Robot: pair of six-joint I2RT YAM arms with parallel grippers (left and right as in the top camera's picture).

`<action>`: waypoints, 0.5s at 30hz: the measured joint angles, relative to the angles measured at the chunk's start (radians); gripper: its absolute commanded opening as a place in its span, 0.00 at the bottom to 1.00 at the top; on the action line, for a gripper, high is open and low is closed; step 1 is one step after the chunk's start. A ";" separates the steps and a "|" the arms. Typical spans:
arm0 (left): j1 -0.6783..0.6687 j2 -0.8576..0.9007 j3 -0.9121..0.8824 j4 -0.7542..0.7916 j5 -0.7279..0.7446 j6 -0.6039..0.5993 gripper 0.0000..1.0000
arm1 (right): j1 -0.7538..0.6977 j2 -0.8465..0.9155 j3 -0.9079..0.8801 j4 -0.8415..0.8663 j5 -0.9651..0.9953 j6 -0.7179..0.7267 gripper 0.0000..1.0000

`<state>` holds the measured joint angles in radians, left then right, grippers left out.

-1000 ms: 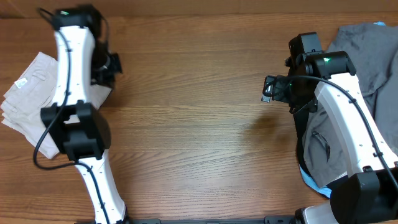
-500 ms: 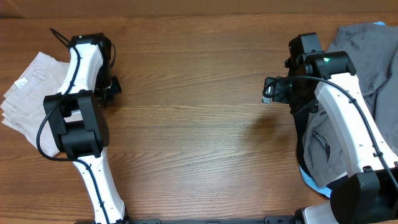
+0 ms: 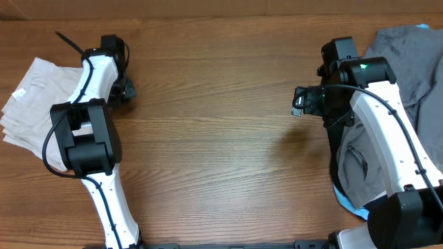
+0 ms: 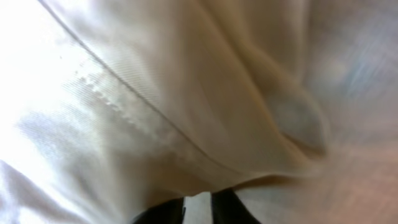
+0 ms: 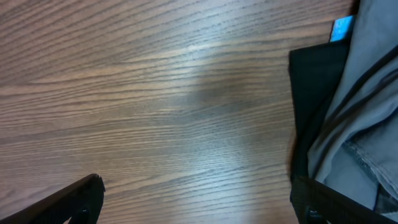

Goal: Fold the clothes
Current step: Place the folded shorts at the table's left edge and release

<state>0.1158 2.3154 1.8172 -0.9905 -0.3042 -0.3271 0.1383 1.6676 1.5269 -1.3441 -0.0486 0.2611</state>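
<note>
Left gripper [image 3: 127, 88] is at the edge of the beige shorts [image 3: 34, 104], its arm lying across them. Right gripper [image 3: 299, 102] hangs spread wide over the table [image 3: 221, 152], grey pile [image 3: 408, 62] just beside.

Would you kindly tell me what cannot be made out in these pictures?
- left pincer: open or shut unclear; left wrist view is a blurred close-up.
- beige shorts: right part under left arm, overhead.
- grey garments: cut by overhead's right edge, partly under right arm.
</note>
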 measured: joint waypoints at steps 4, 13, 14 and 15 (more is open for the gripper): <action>0.005 0.000 0.000 0.130 -0.016 0.005 0.29 | 0.000 0.000 0.000 -0.010 0.000 0.000 1.00; 0.101 0.000 0.000 0.271 -0.016 0.008 0.38 | 0.000 0.000 0.000 -0.013 0.000 0.000 1.00; 0.115 0.000 0.000 0.273 -0.010 0.011 0.40 | 0.000 0.000 0.000 -0.013 0.000 0.000 1.00; 0.135 0.000 0.000 0.272 0.004 0.012 0.42 | 0.000 0.000 0.000 -0.011 0.000 0.000 1.00</action>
<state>0.2512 2.3154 1.8168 -0.7181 -0.3000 -0.3149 0.1383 1.6676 1.5269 -1.3552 -0.0486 0.2615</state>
